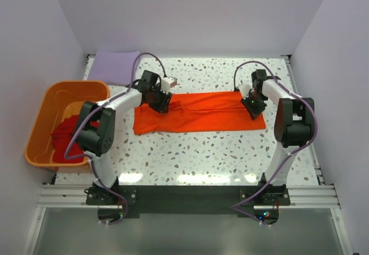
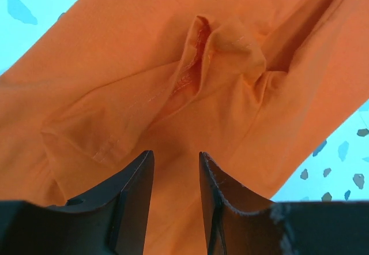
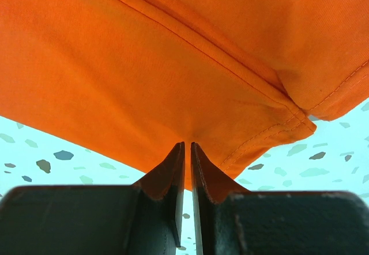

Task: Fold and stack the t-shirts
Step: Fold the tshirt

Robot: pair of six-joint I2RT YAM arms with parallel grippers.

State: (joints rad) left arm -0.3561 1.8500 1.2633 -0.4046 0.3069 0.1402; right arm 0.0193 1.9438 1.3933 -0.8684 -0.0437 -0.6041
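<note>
Surface: white speckled table [image 1: 202, 151] between pale lavender walls, the arm bases at its near edge
Orange t-shirt [image 1: 202, 112]: lies mid-table, folded into a long narrow band
Long axis: runs left to right across the table, parallel to the near edge; the left end is wider and rumpled, and I cannot tell the collar end from the hem
Left gripper [image 2: 173, 171]: over the band's left end, jaws apart, with creased cloth and a stitched seam in front of the gap; nothing is clamped
Right gripper [image 3: 188, 148]: at the band's right end, near corner, jaws pressed almost together with only a slit showing; they hold nothing, with the tips just above the flat cloth
Lavender t-shirt [image 1: 115, 66]: folded flat at the far left corner of the table
Red t-shirt [image 1: 66, 132]: bunched inside the orange tub [image 1: 40, 116], left of the table
Step in hand: likely the crosswise fold, one end carried over the other
Risk, one-sided hold: if only the right end is held when it moves, the band may drag or twist and the lengthwise fold may open
Risk, shallow bite: if the right tips take very little cloth, it could slip out in the lift
Risk, left rumple: closing on that ridge may grab one layer only and leave a lopsided fold
</note>
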